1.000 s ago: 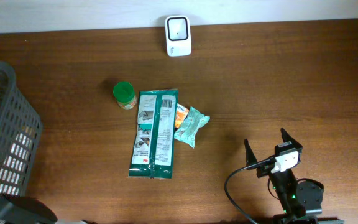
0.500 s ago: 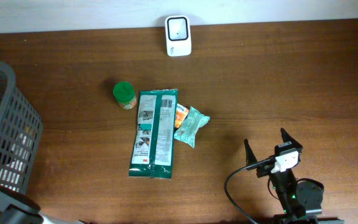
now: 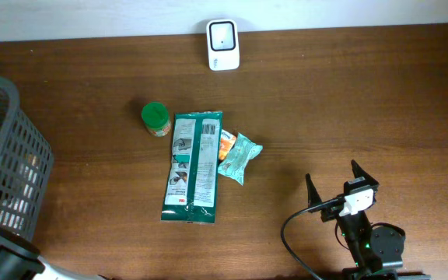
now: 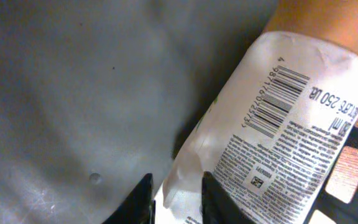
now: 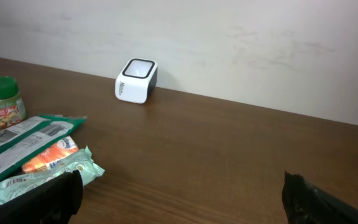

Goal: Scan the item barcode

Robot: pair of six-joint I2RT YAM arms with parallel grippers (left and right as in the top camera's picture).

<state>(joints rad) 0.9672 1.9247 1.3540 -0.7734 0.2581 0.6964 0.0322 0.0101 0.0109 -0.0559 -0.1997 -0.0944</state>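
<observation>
Dark brown wood runs the whole tabletop (image 3: 348,93), with a small white scanner (image 3: 223,34) standing at its far edge against the wall. At the left edge stands a grey mesh basket (image 3: 6,179), and the left gripper (image 4: 178,196) is down inside it. Its two black fingers have drawn narrow and pinch the crimped end of a white tube (image 4: 278,118). The tube lies slanted on the basket's grey floor, its barcode (image 4: 278,99) facing up toward the wrist camera. An orange-brown shape sits at the tube's far end; I cannot tell what it is.

Out in the middle of the tabletop sits a loose cluster. A green-lidded jar (image 3: 155,118) stands just beside the top corner of a long green and white packet (image 3: 193,167). An orange sachet (image 3: 226,142) and a pale teal pouch (image 3: 240,157) lie against the packet's right side.

The right gripper (image 3: 333,175) sits over the near right part of the tabletop, well apart from the cluster. Its fingers are spread wide with nothing between them.
</observation>
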